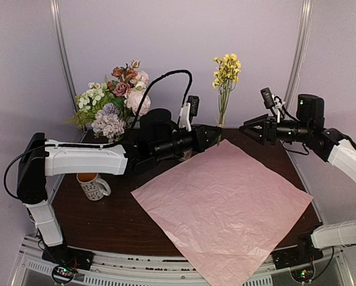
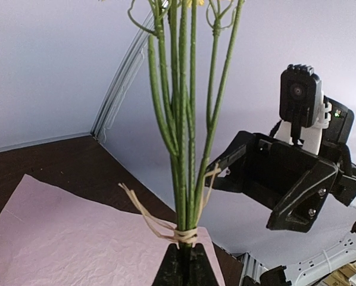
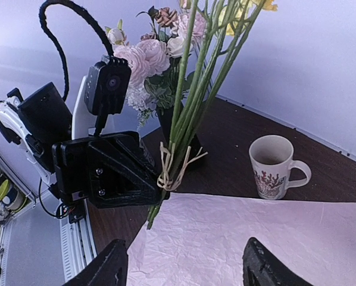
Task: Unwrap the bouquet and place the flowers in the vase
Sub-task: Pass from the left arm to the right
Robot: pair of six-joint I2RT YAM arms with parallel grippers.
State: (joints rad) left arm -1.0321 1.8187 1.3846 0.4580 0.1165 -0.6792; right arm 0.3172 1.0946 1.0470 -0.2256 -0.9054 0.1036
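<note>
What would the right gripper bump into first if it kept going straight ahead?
Most likely the green stems that the left gripper holds upright. In the wrist view they stand right ahead of the open right gripper. Depth is hard to judge, so it might slip just past them.

A cream ceramic mug with a red-brown plant pattern (image 1: 93,186) (image 3: 272,167) stands upright on the dark brown wooden table (image 1: 115,223), near its left edge

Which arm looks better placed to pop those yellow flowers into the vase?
Left. The left claw is shut on the yellow flowers, and the vase stands on its side of the table. The right claw is open, empty and farther from the vase.
</note>
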